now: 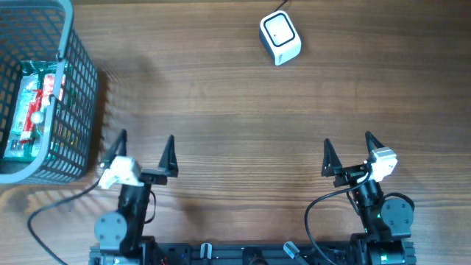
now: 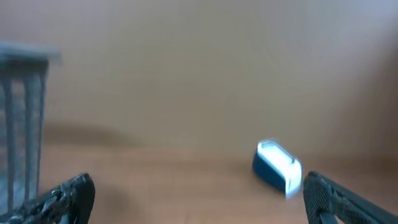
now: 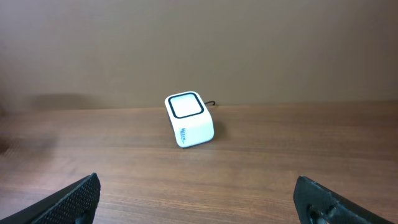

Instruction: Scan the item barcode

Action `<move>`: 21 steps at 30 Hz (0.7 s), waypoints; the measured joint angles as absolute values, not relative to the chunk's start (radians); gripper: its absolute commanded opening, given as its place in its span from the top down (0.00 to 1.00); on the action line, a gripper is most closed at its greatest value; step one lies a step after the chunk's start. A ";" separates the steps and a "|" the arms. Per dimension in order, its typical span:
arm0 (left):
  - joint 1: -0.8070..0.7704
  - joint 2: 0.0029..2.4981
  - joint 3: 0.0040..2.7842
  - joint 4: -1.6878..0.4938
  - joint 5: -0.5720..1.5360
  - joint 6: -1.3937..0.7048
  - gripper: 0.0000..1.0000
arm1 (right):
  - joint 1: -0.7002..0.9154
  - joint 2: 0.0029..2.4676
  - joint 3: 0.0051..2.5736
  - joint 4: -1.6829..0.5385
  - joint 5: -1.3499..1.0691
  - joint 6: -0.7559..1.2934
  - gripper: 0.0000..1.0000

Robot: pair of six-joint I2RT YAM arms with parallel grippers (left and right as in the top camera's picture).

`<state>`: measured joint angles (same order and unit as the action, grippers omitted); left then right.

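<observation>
Lying in the basket (image 1: 82, 103), the packet (image 1: 31, 110) shows only overhead; left tool (image 1: 145, 137) and right tool (image 1: 347, 139) gape empty

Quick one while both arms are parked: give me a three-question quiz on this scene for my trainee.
1. True or false: the left hand is gripping the packaged item.
2. Where does that item lie? A) inside the grey basket; B) on top of the scanner; C) on the bare wood.
3. Fill in: the white scanner stands nearer the ___ hand.

Key: 1 false, the left hand is open and empty. 2 A. 3 right: the right hand, also open.
</observation>
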<state>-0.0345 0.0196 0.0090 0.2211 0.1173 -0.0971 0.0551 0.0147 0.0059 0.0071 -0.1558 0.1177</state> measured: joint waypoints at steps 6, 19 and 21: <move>-0.034 0.050 0.183 0.300 0.102 -0.087 0.00 | 0.055 0.015 0.006 0.007 -0.156 0.117 0.00; -0.034 0.825 1.597 -0.841 0.019 0.072 0.00 | 0.055 0.016 0.006 0.007 -0.155 0.117 0.00; -0.034 0.981 1.803 -0.983 0.008 0.086 0.00 | 0.055 0.016 0.006 0.007 -0.155 0.114 0.00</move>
<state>-0.0341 0.9813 1.8034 -0.9833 0.0078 0.0864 0.0551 0.0158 0.0063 0.0074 -0.1551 0.1143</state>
